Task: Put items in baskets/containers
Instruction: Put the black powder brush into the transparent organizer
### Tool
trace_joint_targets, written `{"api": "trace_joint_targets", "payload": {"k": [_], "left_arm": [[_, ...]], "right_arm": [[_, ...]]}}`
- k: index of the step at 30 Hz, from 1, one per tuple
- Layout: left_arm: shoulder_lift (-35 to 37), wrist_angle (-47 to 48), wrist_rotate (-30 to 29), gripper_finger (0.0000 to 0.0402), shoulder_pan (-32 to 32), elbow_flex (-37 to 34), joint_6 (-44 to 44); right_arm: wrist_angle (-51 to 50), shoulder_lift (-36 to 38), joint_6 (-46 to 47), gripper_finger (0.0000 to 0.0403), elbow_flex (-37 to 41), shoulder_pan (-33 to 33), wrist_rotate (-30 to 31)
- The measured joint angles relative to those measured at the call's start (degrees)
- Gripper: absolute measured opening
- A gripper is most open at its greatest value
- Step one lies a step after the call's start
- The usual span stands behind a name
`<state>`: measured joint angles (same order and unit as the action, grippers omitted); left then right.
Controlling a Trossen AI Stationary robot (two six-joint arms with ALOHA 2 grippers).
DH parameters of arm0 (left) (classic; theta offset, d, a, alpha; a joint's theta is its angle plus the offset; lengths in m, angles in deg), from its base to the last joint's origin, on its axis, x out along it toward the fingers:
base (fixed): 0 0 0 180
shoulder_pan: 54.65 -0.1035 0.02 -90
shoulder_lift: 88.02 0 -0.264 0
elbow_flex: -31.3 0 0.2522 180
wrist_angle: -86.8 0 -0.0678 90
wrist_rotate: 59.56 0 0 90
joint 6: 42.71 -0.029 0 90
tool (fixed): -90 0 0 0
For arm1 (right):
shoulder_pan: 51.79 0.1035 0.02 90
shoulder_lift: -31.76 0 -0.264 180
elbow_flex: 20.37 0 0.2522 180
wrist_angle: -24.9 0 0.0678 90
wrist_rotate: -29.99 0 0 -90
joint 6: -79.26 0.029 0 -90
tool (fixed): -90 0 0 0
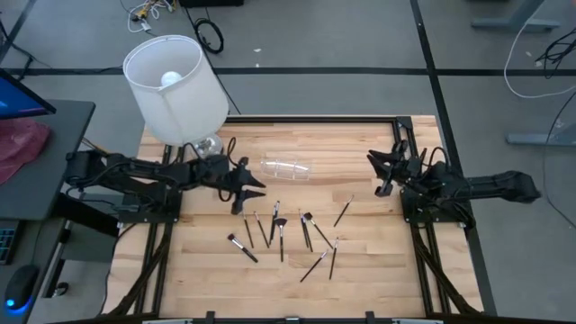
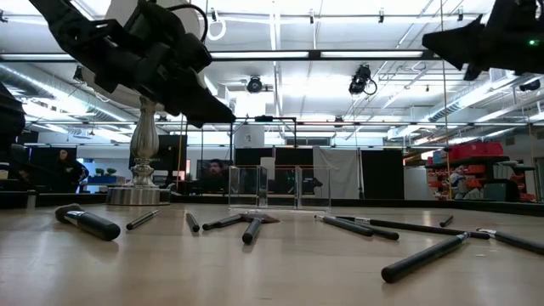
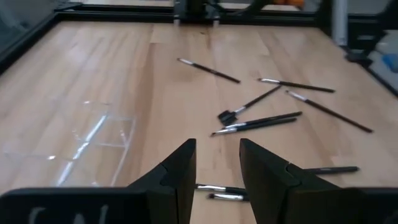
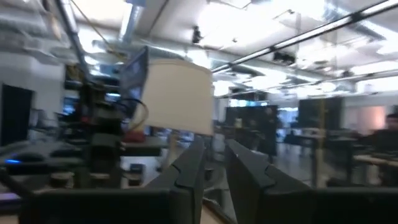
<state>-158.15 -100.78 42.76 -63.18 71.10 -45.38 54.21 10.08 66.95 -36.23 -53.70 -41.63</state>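
Observation:
Several thin dark-handled makeup brushes (image 1: 281, 232) lie flat and scattered on the wooden table (image 1: 378, 270); they also show in the left wrist view (image 3: 261, 119) and the low view (image 2: 425, 255). A small clear container (image 1: 286, 167) stands on the table just beyond them, also seen in the low view (image 2: 276, 187) and faintly in the left wrist view (image 3: 93, 137). My left gripper (image 1: 250, 187) hovers open above the table between container and brushes, with nothing between its fingers (image 3: 217, 144). My right gripper (image 1: 376, 166) is raised at the table's right side, tilted upward, its fingers a narrow gap apart and empty (image 4: 216, 142).
A lamp with a white shade (image 1: 175, 85) stands on its silver base (image 2: 144, 191) at the table's far left corner, close behind my left arm. A black frame (image 1: 423, 135) runs along the table's far and right edges. Bare wood shows toward the near edge.

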Motion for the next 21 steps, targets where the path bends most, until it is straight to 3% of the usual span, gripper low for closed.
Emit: {"api": "trace_joint_targets", "payload": {"k": [5,9,15,21], "left_arm": [[0.0,0.0,7.1,0.0126,-0.3,0.0,-3.9],[0.0,1.5,12.3,0.0126,1.0,0.0,-1.6],[-2.7,2.0,12.3,0.0126,7.6,-2.3,0.6],[-11.4,-3.3,9.3,0.0126,16.4,-2.9,3.0]], "right_arm": [[-1.2,-9.3,4.4,0.0086,-3.7,-0.8,-1.5],[-1.7,-16.7,6.0,0.0112,-5.2,-0.8,-1.5],[0.5,-26.0,8.2,0.0148,-5.8,-2.3,-1.5],[5.7,-31.4,9.1,0.0164,-5.9,-4.4,-1.5]]}}
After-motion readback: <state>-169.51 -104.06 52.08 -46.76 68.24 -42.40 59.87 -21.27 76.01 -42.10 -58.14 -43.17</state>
